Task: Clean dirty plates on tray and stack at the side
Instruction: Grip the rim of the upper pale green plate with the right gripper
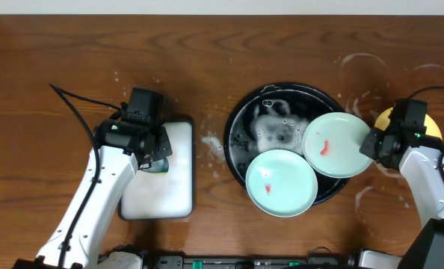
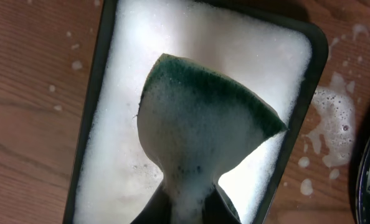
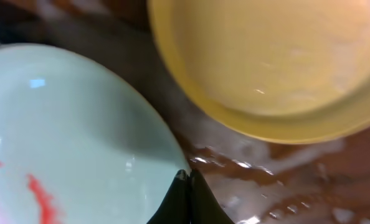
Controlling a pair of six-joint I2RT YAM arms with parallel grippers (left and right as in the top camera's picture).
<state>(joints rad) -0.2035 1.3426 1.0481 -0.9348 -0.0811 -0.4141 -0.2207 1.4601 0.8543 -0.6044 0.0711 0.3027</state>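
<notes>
The right claw [image 3: 187, 186] is shut, empty, at the rim of a red-smeared mint-green plate [image 1: 334, 146] that overlaps the right rim of the sudsy black tray [image 1: 239, 123]. The second mint-green plate [image 1: 282, 183] lies over the tray's front edge. The yellow plate [image 3: 266, 56] sits on the worktop [image 1: 57, 52] just beside the right claw, while the left claw [image 2: 191, 202] squeezes a foamy green-backed sponge [image 2: 203, 118] over the white sponge tray [image 1: 179, 190].

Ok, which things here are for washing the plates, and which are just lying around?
For the job: right mint plate, front mint plate, yellow plate, black tray, soapy sponge, white sponge tray.
Just lying about: suds splashes, water rings on the table.
</notes>
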